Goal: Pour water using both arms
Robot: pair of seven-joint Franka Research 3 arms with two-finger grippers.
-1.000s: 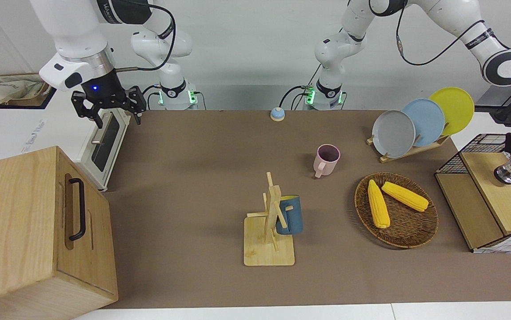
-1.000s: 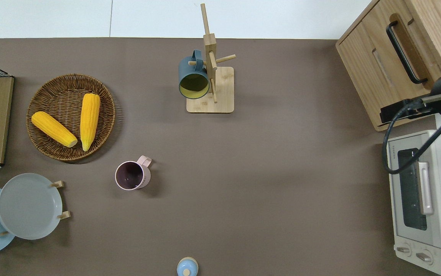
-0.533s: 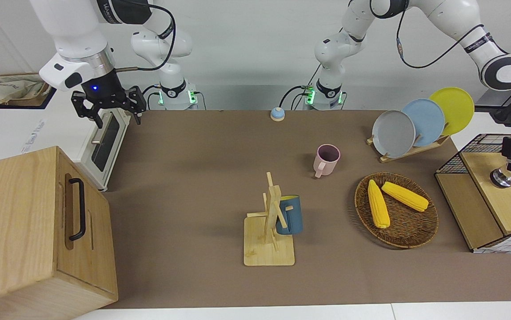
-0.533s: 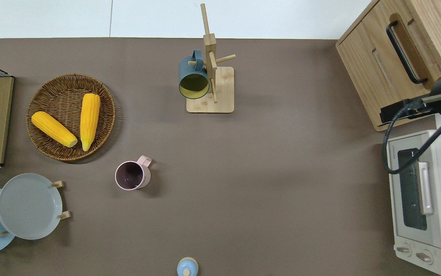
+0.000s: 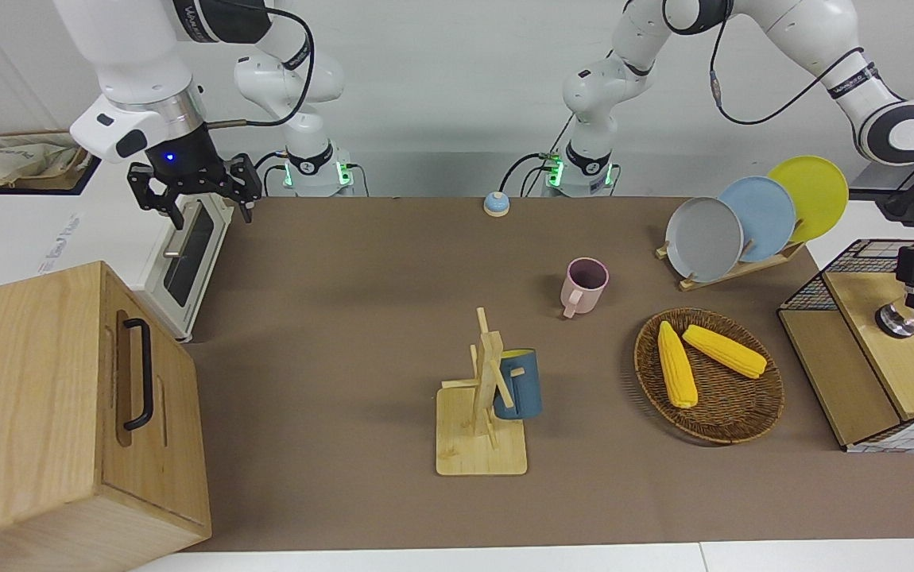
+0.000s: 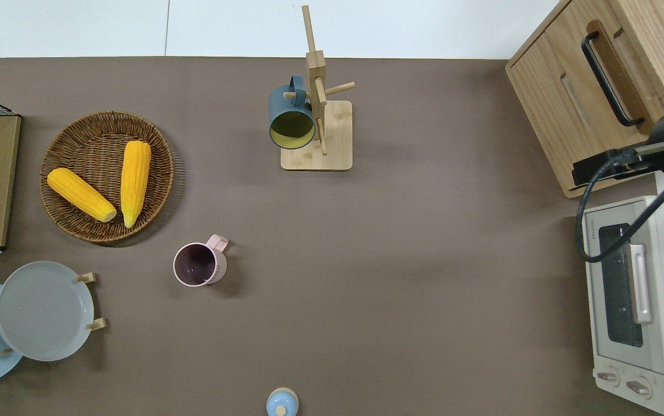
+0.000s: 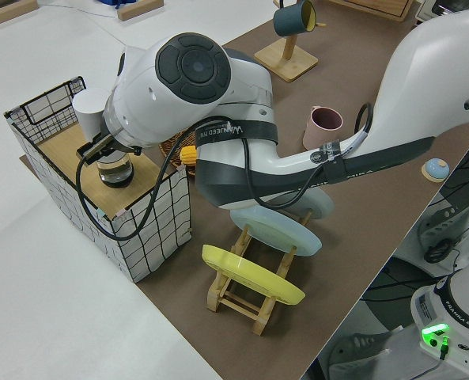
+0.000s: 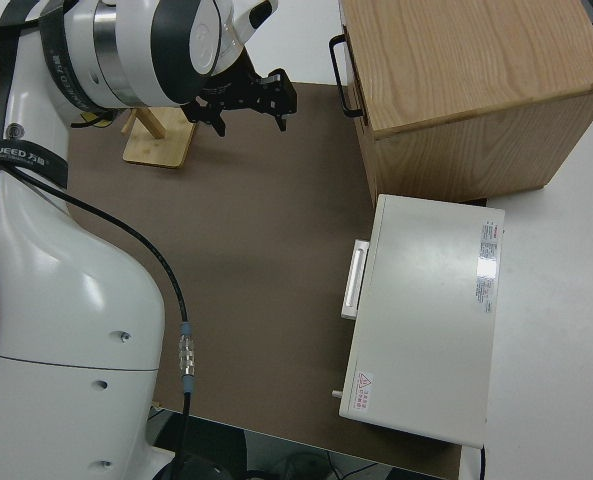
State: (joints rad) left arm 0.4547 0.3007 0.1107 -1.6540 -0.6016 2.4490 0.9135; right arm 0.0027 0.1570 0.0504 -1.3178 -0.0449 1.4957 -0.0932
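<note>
The left gripper [image 5: 913, 295] has dropped slightly since a second ago, and the shiny metal-collared glass vessel [image 5: 894, 322] at its fingers has come down along with it. The glossy white left arm [image 5: 906, 127] reaches out to its own end of the table. There the gripper hangs over the wooden shelf of a black wire-mesh rack [image 7: 151, 229]. It sits right at the vessel. Whether it is clamped on the vessel or loose cannot be told, nor whether the vessel rests on the shelf. The vessel's upper part is a white cylinder.

The glossy white right arm [image 5: 131, 48] is parked, its black right gripper [image 5: 195, 208] spread wide and holding nothing.

On the brown mat, a pale pink mug [image 5: 584, 286] stands upright near the middle. Farther from the robots, a dark blue mug [image 5: 519, 385] hangs on a wooden mug tree [image 5: 482, 433]. A round wicker basket [image 5: 711, 433] holding two yellow corn cobs [image 5: 675, 365] lies between the pink mug and the wire rack.
</note>
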